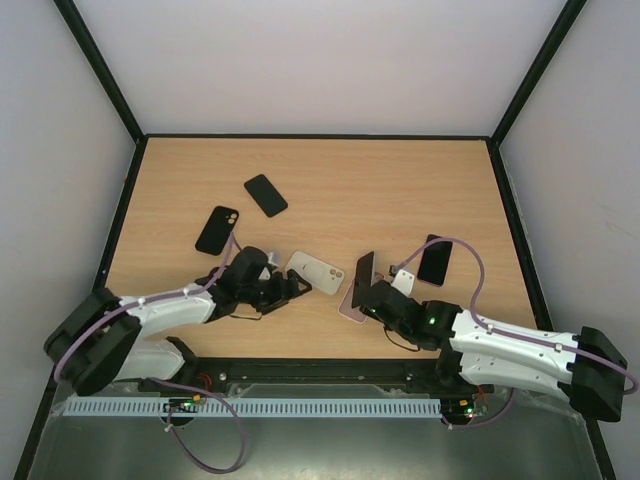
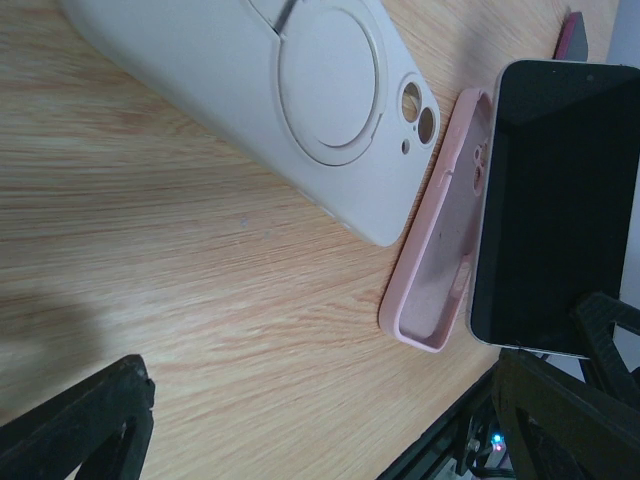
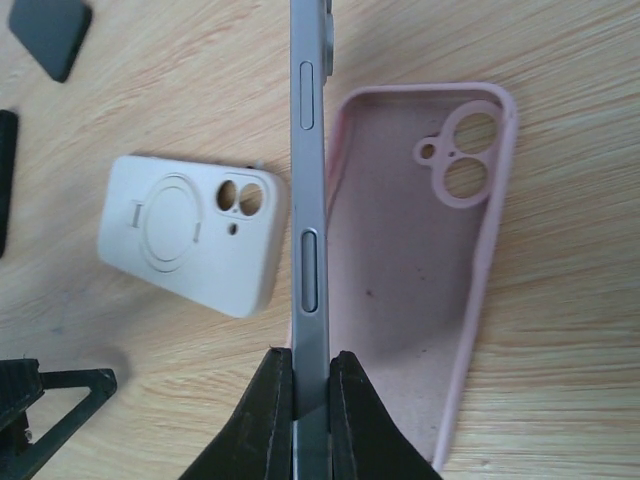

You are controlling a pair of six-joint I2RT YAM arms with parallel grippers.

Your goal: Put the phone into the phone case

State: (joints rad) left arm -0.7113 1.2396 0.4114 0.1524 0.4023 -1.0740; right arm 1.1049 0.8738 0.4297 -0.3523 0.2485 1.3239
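Note:
The phone point(image 3: 309, 190) is held on edge, and my right gripper point(image 3: 309, 392) is shut on its lower end. It is held up over the open pink phone case point(image 3: 420, 270), which lies hollow side up on the table. From above, the phone point(image 1: 363, 276) rises over the pink case point(image 1: 350, 308) with the right gripper point(image 1: 370, 298) at its front end. My left gripper point(image 1: 290, 290) is open and holds nothing; it hovers low beside a white case point(image 1: 316, 272). In the left wrist view its black fingers point(image 2: 80, 430) frame bare wood, with the pink case point(image 2: 435, 260) and the phone's dark screen point(image 2: 560, 200) to the right.
The white case point(image 3: 190, 240) lies back side up just left of the phone. Two black cases point(image 1: 217, 230) point(image 1: 266, 195) lie further back on the left. Another dark phone point(image 1: 434, 260) lies behind the right arm. The table's black front rail point(image 1: 330, 368) runs close under both grippers.

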